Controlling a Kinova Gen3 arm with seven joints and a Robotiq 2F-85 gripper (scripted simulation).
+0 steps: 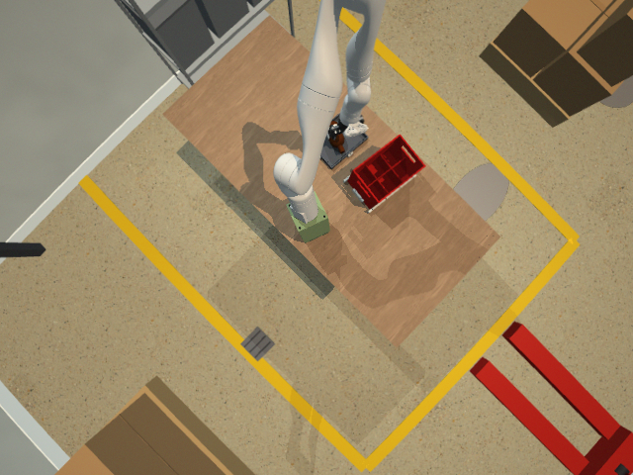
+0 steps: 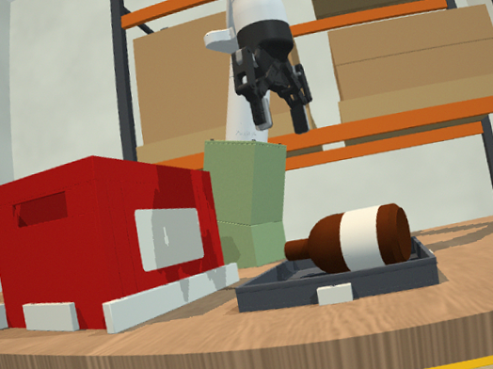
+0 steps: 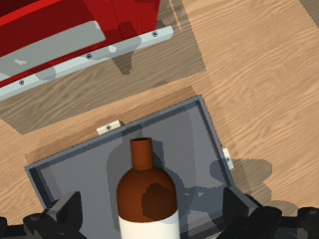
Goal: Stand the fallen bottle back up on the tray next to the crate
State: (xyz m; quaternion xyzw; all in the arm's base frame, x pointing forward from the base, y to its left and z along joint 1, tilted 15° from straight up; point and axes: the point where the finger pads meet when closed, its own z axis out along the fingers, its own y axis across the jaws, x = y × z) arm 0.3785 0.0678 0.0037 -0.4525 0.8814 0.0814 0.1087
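Note:
A brown bottle [image 1: 337,142] [image 2: 326,247] [image 3: 145,189] with a white label lies on its side in the dark grey tray [image 1: 330,159] [image 2: 276,295] [image 3: 70,174]. Its neck points toward the side where the red crate [image 1: 399,185] [image 2: 57,260] [image 3: 125,15] stands. The bottle's base is out of sight in the wrist view. My gripper [image 2: 282,126] [image 3: 153,205] is open and empty, pointing down well above the bottle. In the wrist view the bottle shows between the two fingers, with its neck pointing up the picture. In the top view the arm partly hides the tray.
The crate stands upright beside the tray, with a narrow gap of table [image 1: 286,92] [image 2: 205,337] [image 3: 259,75] between them. It is much taller than the tray and has light strips along its foot. The green robot base [image 1: 313,230] [image 2: 266,242] stands behind them in the exterior view.

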